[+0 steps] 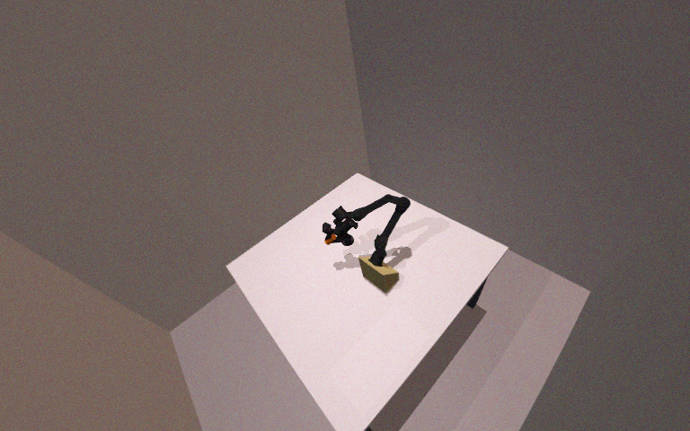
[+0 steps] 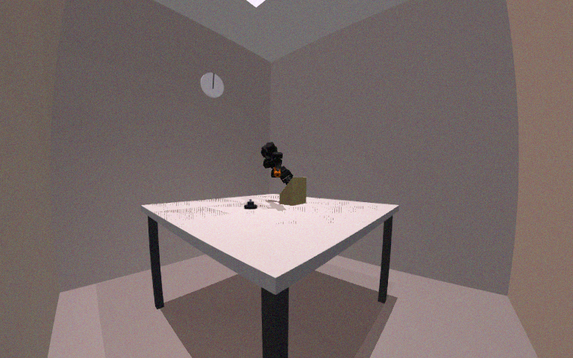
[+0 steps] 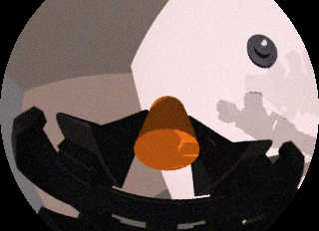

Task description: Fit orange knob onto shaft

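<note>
The orange knob (image 1: 330, 240) (image 2: 277, 172) (image 3: 166, 150) is held in the air above the table, tilted. My gripper (image 3: 167, 116) is shut on it, with one dark finger on each side. In the exterior view a small dark spot shows on the knob's face; the flat side of the hole cannot be made out. The dark round pedestal (image 2: 250, 205) (image 3: 261, 57) stands on the table, away from the knob and lower. Its small silver shaft (image 3: 264, 42) points up. The pedestal cannot be made out in the top view.
The arm stands on a wedge-shaped yellowish base block (image 1: 381, 276) (image 2: 294, 192) on the white table (image 1: 305, 320) (image 2: 271, 244). The arm's shadow (image 3: 254, 112) falls on the table beside the pedestal. A round wall clock (image 2: 212, 85) hangs in the background.
</note>
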Controlling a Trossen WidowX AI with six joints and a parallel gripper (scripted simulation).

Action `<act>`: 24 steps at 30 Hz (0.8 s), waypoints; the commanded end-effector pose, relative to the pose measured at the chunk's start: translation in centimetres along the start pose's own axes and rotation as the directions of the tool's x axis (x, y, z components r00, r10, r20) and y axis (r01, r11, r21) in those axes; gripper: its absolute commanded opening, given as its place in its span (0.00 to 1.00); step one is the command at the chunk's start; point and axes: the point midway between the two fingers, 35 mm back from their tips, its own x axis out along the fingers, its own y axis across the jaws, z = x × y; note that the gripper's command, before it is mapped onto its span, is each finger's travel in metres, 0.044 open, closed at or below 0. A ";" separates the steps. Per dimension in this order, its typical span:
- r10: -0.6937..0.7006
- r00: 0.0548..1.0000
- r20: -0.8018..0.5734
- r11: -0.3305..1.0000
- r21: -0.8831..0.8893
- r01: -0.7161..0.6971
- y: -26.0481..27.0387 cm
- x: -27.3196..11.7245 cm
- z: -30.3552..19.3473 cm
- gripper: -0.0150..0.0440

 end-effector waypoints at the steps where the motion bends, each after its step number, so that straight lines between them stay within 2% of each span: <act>1: -0.057 0.998 0.003 0.998 0.004 0.057 0.2 0.4 0.1 0.25; 12: -0.266 0.964 -0.002 0.964 0.009 0.266 -0.7 2.0 0.1 0.25; 24: -0.470 0.883 -0.008 0.883 0.013 0.470 -1.6 3.6 0.1 0.25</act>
